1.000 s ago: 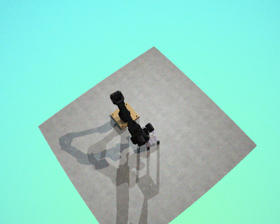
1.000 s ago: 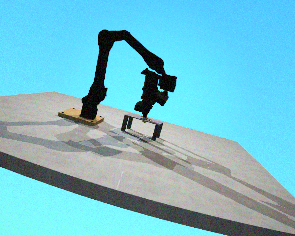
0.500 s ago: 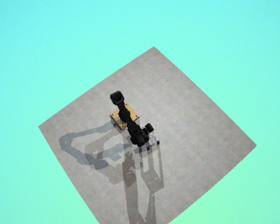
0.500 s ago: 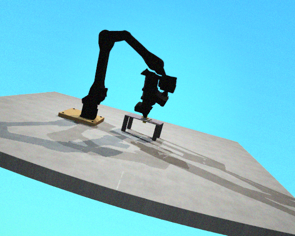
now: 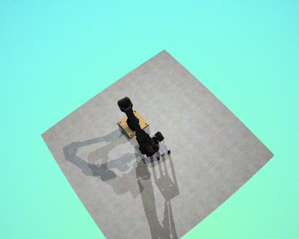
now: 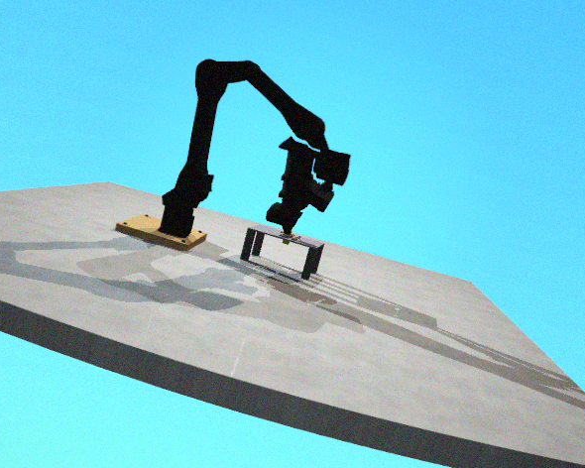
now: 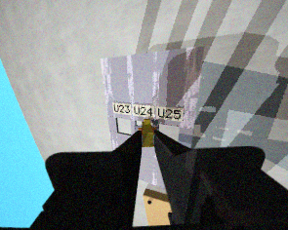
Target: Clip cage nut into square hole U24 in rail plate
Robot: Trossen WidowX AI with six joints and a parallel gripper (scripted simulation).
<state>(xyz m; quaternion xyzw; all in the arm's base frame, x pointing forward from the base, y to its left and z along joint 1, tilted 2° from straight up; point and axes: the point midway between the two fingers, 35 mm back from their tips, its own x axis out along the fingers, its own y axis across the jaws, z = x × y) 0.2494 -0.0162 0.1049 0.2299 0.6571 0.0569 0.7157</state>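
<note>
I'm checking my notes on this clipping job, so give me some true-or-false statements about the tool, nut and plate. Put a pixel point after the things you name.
1. The tool [image 6: 287, 231] [image 7: 146, 134] is shut on the yellow cage nut [image 6: 286, 241] [image 7: 147, 137]. True.
2. The rail plate [image 6: 310, 241] [image 7: 119, 85] lies flat on the grey table top [image 6: 384, 352] [image 7: 49, 73]. False: it stands raised on legs.
3. The U24 label [image 7: 143, 111] sits between U23 [image 7: 122, 109] and U25 [image 7: 169, 114]. True.
4. The cage nut is at the U23 hole [image 7: 124, 127]. False: it is by U24.
</note>
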